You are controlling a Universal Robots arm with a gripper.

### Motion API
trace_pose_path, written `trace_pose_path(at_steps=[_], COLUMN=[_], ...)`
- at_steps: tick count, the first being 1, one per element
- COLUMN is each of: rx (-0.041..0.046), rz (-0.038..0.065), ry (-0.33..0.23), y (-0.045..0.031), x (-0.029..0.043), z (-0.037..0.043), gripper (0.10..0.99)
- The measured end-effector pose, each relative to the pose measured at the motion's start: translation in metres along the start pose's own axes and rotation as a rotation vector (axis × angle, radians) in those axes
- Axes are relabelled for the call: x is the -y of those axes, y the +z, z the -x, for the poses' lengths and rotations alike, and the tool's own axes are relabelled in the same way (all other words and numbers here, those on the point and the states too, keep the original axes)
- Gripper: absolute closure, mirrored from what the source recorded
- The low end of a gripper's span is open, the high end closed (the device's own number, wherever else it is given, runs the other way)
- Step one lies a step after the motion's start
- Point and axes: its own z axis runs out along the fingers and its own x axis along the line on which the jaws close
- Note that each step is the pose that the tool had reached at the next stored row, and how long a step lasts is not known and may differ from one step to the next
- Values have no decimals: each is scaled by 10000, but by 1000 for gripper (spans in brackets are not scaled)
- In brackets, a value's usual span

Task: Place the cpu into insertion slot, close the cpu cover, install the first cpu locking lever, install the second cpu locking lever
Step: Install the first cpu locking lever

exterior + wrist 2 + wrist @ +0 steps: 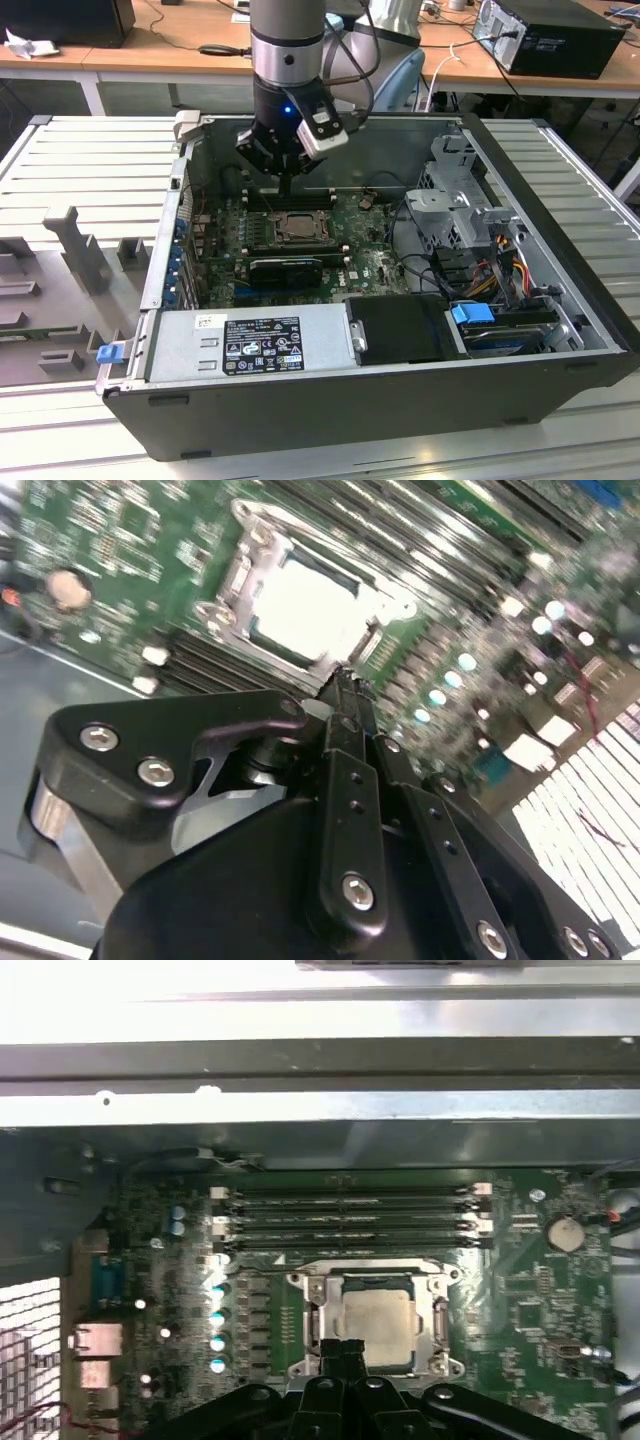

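Observation:
The cpu (378, 1320) (310, 605) (298, 227) is a silvery square chip lying flat in the insertion slot (277, 230) on the green motherboard (520, 1300). The cpu cover (438, 1310) (238, 575), a grey metal frame, lies down around the chip. Whether the thin levers beside it are latched cannot be told. My gripper (287, 187) (345, 685) (345, 1345) hangs just above the socket's edge, fingers shut with nothing between them. It stands apart from the board.
Long black memory slots (345, 1222) run beside the socket, and a black card (285, 268) lies on its other side. The open case (330, 400) holds a power supply (250, 345), a drive cage (450, 200) and loose cables (500, 270). A grey fixture (80, 250) stands at the exterior view's left.

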Motion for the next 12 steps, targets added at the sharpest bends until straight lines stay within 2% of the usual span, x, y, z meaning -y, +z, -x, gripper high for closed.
trace_pose_path(at_steps=[1, 4, 12], rx=[-31, -73, -77], rz=[51, 54, 62], ry=[-1, 4, 3], y=[3, 14, 22], x=[-1, 0, 2], z=[1, -3, -87], gripper=[980, 980, 980])
